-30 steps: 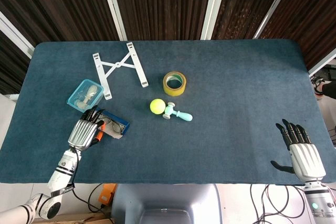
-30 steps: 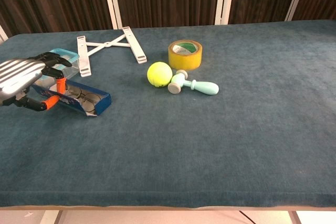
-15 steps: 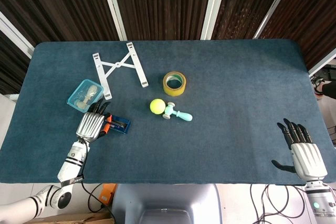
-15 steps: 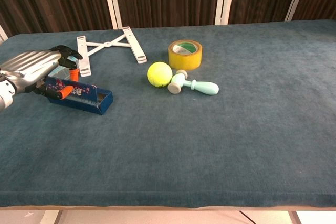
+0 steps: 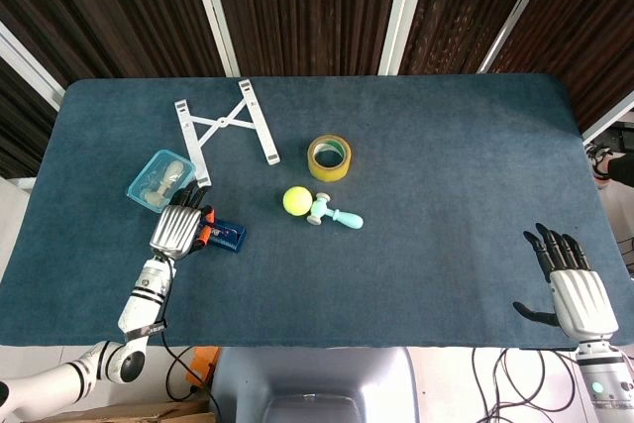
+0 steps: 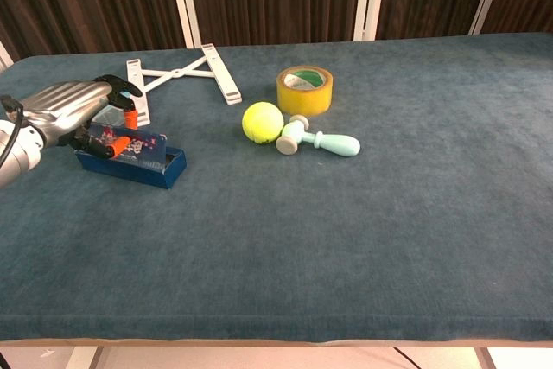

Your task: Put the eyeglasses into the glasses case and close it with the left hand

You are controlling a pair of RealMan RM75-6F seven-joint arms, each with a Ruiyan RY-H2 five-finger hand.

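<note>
The blue glasses case (image 5: 227, 236) (image 6: 138, 162) lies at the left of the table. Its patterned lid (image 6: 134, 144) is tipped over the tray, still about half open. The eyeglasses are hidden inside it. My left hand (image 5: 179, 229) (image 6: 71, 111) pinches the lid's left end: the orange-tipped thumb is in front, and the fingers (image 6: 125, 101) curl over the back. My right hand (image 5: 574, 292) hovers at the table's front right corner with its fingers spread and nothing in it. It shows only in the head view.
A light-blue plastic box (image 5: 160, 179) (image 6: 112, 112) sits just behind the case. A white folding stand (image 5: 226, 128) (image 6: 177, 75) lies further back. A yellow tape roll (image 5: 329, 158) (image 6: 304, 90), a tennis ball (image 5: 296, 201) (image 6: 263, 122) and a teal toy hammer (image 5: 335, 213) (image 6: 320, 138) are mid-table.
My left hand has swung the lid up from flat open and over the tray. The glasses, visible before, are now covered. The right hand has stayed put.
</note>
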